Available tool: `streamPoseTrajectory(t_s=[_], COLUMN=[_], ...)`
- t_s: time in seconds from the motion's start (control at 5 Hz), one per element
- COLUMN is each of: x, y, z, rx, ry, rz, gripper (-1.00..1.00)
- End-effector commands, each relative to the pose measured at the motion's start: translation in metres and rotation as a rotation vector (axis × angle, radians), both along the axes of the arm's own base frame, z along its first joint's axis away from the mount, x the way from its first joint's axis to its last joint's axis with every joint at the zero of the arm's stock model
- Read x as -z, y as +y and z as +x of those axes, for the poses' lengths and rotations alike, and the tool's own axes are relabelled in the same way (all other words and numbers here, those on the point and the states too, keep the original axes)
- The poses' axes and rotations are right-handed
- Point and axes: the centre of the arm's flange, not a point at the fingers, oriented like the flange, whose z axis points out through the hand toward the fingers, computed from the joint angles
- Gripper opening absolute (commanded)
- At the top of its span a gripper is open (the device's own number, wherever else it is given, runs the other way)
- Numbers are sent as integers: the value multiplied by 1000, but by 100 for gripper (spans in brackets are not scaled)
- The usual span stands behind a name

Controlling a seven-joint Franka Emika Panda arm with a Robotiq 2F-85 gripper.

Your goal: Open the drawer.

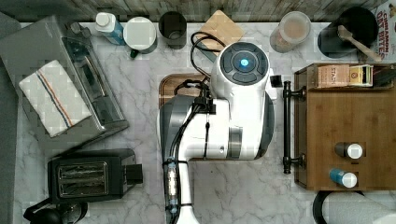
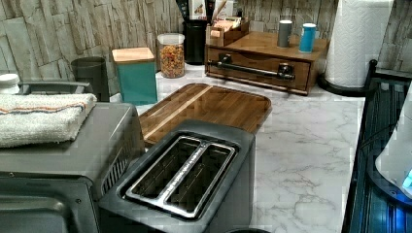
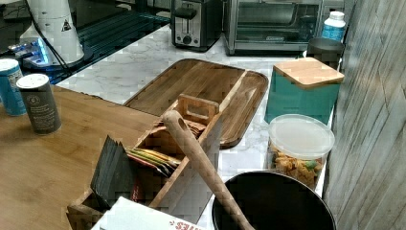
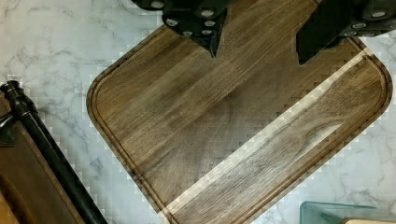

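Black tool (image 4: 254,44) fingers apart, nothing between them, nothing touched; poised above the dark wooden tray (image 4: 243,135). Marble surface (image 4: 60,51) around the tray on all visible sides.

Task status: not begun, judging by the drawer (image 2: 257,65) front flush with its bamboo box (image 2: 272,43) in the left view. Bar handle (image 2: 252,71) untouched, spanning two posts across the drawer front. In the top view, handle (image 1: 286,126) just to the right of the white arm (image 1: 233,107), box (image 1: 345,130) at the top view's right edge. In the wrist view, handle (image 4: 51,154) near one corner, apart from the tool.

Remaining, as a judgement: travel from over the tray toward the handle, descent to bar height, closure around the bar, then a straight pull away from the box.

On top of the box: two small canisters (image 2: 294,35) and a tea caddy (image 3: 177,143). Elsewhere on the surface: toaster (image 2: 189,170), teal canister (image 2: 137,75).
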Motion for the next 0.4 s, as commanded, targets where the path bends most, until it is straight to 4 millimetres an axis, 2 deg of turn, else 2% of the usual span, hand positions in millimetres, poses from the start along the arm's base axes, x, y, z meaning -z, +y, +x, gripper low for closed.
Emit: streamPoseTrajectory(t_s=[0.2,0.4], x=[1,17], y=[0,-22], z=[0,-19], rx=[-1,-153], ry=[3,-60], rz=[0,-4], gripper=[100,100])
